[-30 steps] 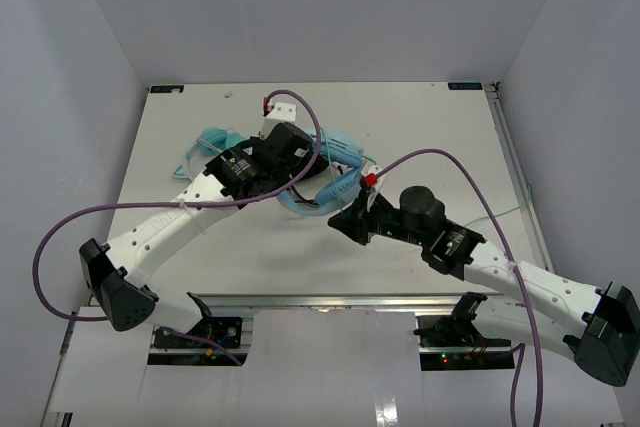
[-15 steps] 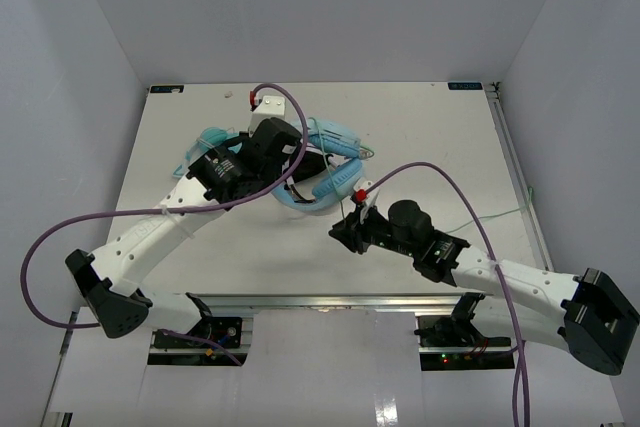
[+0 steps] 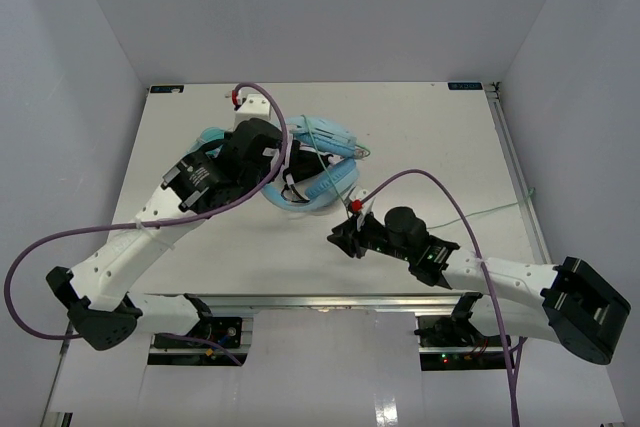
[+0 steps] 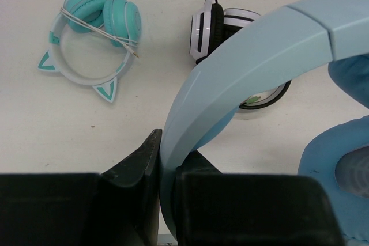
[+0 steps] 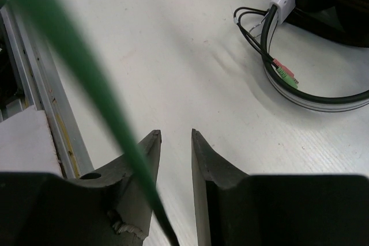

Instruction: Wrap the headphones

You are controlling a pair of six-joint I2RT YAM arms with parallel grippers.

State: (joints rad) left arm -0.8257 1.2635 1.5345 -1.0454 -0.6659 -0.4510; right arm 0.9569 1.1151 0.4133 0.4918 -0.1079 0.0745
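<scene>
Blue and padded, the headphones (image 3: 322, 185) are being held near the middle of the table (image 3: 450, 147), where the left gripper (image 4: 167, 159) is clenching their wide headband (image 4: 248, 61). This part is probably light and stiff, so it is a good hold. The thin green cable (image 5: 75, 67) is looking limp and slippery, trailing rightwards across the right gripper (image 5: 176, 136), whose fingers are standing slightly apart, pinching nothing.

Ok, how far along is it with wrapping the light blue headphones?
Barely started. Done: the left gripper is shut on the headband of the light blue padded over-ear headphones. In hand: the right gripper is open, the thin pale green cable lying beside its jaws, ungripped. Left: the winding; the cable trails loose off to the right.
</scene>
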